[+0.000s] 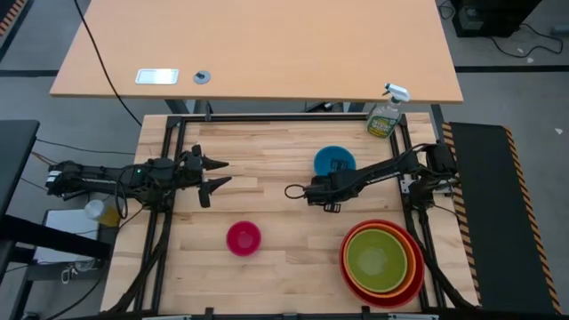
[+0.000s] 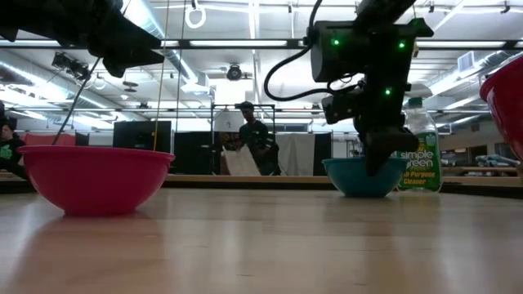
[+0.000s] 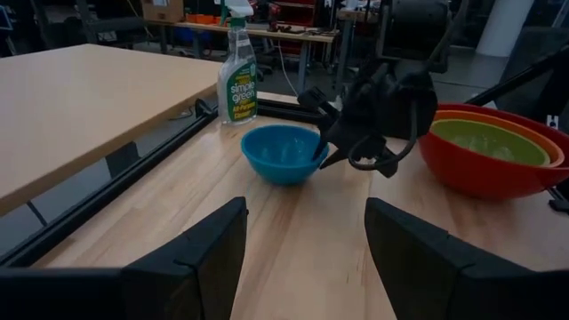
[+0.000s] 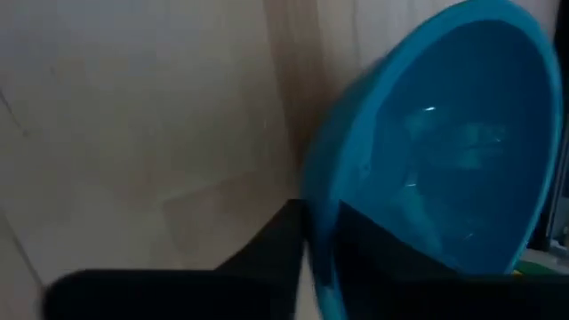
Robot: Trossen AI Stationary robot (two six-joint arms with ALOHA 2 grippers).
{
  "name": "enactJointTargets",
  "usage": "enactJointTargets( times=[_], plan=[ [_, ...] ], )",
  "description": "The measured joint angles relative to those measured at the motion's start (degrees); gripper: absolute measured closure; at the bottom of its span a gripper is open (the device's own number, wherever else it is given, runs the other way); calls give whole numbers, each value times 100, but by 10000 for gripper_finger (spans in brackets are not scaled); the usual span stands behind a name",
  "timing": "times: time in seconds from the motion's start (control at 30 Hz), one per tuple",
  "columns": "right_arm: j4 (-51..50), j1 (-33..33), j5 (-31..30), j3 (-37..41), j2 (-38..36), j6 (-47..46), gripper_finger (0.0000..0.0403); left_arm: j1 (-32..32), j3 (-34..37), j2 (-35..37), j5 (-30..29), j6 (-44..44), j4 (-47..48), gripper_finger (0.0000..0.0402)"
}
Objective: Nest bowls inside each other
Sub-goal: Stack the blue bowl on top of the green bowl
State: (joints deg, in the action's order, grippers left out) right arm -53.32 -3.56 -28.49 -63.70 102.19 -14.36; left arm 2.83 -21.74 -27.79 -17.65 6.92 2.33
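The left gripper (image 1: 228, 172) hangs at the left of the table (image 1: 267, 142) with its jaws part open and nothing in them, aimed to the right. It waits there, well apart from every bowl.

The pink bowl (image 1: 243, 237) sits alone, near and a little right of that gripper. It is upright and nothing touches it.

The right gripper (image 1: 327, 180) is right of centre, pointing down at the near edge of the blue bowl (image 1: 336, 158). The bowl lies just to the far side of it, upright on the wood, and the right wrist view shows its rim running straight into the claw. The claw looks set across the near wall, and it has closed on the rim. The bowl is round, so no axis matters here; what counts is that the rim stays square in the claw.

The red bowl (image 1: 344, 264) stands at the near right, with the green bowl (image 1: 380, 258) topmost of those nested inside it. From the blue bowl that stack lies nearer and to the right. The coming move is probably a lift and a short carry that way. The right arm is by far the nearer one for it.
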Motion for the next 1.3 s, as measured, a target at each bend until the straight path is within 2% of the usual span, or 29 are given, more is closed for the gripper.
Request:
enactJointTargets(
  times=[0.1,0.2,0.4,0.57,0.73,0.9,1.3],
  plan=[
    [-49,-49,166,-5,0,5,377,0,0,0,0,-1,0,170],
    [-574,-159,432,-235,0,-206,382,0,0,1,0,0,0,170],
    [-2287,-547,385,-1466,0,-1684,364,-5,0,0,0,-22,0,170],
    [-3697,-714,1132,-2702,-1,-3489,380,-9,0,0,0,-22,-2,170],
    [-3654,-952,2181,-3427,3,-4411,377,-9,0,2,-2,44,-2,170],
    [-3667,-1420,2972,-3518,31,-5014,375,0,-2,2,-1,87,66,170],
    [-3584,-3154,3719,-3528,28,-6069,371,0,-2,0,-2,134,94,170]
  ],
)
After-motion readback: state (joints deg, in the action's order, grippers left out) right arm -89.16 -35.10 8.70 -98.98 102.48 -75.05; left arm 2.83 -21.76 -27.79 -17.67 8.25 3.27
